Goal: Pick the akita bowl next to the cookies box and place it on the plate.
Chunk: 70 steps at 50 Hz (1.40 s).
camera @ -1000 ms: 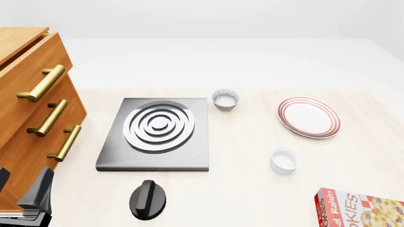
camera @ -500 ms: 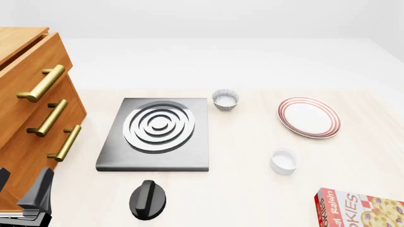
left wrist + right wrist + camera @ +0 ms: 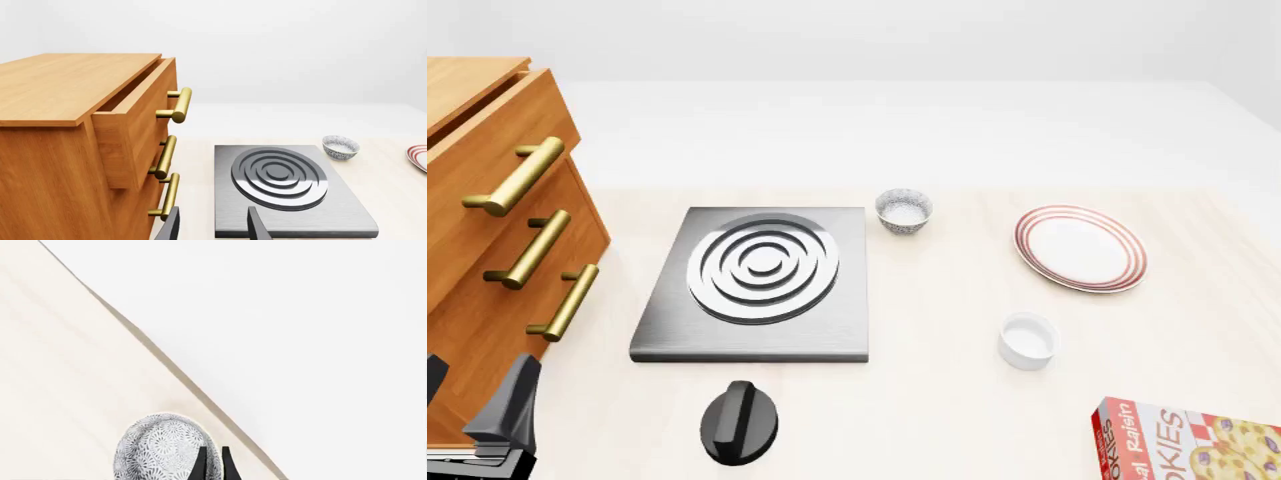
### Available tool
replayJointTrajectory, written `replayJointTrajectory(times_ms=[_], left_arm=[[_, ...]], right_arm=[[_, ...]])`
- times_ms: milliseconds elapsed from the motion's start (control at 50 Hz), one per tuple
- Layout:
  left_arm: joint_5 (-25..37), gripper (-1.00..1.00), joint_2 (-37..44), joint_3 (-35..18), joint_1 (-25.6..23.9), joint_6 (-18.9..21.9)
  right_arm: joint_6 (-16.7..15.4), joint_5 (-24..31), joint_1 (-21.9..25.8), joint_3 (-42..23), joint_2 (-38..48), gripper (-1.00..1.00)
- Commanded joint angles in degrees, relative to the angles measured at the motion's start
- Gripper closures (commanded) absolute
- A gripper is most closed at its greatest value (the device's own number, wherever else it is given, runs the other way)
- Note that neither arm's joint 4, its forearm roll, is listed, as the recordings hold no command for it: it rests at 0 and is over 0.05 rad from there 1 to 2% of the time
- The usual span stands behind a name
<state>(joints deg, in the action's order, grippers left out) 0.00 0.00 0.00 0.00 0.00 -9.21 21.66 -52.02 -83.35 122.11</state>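
In right wrist view: akita bowl (image 3: pixel 163 450) pinched at rim between near-closed right gripper (image 3: pixel 213 462) fingers, pale table (image 3: pixel 53 365) edge beyond. Missing from front view; there plate (image 3: pixel 1034 262), cookies box (image 3: pixel 1188 440) corner. Left gripper (image 3: pixel 212 227) spread, empty, stove plate (image 3: pixel 287 180) just ahead.

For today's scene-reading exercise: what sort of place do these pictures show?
Probably a simulated kitchen counter: a grey stove plate with silver rings and black knob, a red-ringed white dinner plate, and a wooden drawer cabinet with brass handles.
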Motion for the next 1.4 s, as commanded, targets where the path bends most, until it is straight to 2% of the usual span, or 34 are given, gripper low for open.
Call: replayJointTrajectory(times_ms=[20, 380, 560, 620, 660, 720, 760, 800, 820, 940, 1060, 1400], left_arm=[[0.0, -1.0, 0.0, 0.0, 0.0, 0.0], [0.0, -1.0, 0.0, 0.0, 0.0, 0.0], [0.0, -1.0, 0.0, 0.0, 0.0, 0.0], [0.0, -1.0, 0.0, 0.0, 0.0, 0.0], [0.0, -1.0, 0.0, 0.0, 0.0, 0.0], [0.0, -1.0, 0.0, 0.0, 0.0, 0.0], [0.0, -1.0, 0.0, 0.0, 0.0, 0.0], [0.0, -1.0, 0.0, 0.0, 0.0, 0.0], [0.0, -1.0, 0.0, 0.0, 0.0, 0.0], [0.0, -1.0, 0.0, 0.0, 0.0, 0.0], [0.0, -1.0, 0.0, 0.0, 0.0, 0.0], [0.0, -1.0, 0.0, 0.0, 0.0, 0.0]], right_arm=[[1.08, 0.79, 0.85, 2.9, -0.82, 1.0], [4.83, 10.13, 1.66, 4.04, -16.99, 1.0], [5.22, 17.41, 0.23, -0.38, -21.45, 1.0], [8.8, 20.15, 1.63, -2.28, -23.39, 1.0], [8.58, 23.55, 1.23, -5.25, -24.18, 1.0], [8.98, 24.9, 1.37, -6.43, -24.55, 1.0], [7.59, 27.25, 0.07, -8.86, -24.11, 1.0], [7.79, 28.15, 0.44, -9.85, -24.32, 1.0], [9.42, 29.5, 1.57, -10.98, -24.74, 1.0], [8.78, 33.11, 0.89, -15.51, -23.73, 1.0], [9.08, 33.8, 2.24, -16.53, -23.3, 1.0], [9.74, 40.36, 5.04, -26.78, -19.28, 1.0]])
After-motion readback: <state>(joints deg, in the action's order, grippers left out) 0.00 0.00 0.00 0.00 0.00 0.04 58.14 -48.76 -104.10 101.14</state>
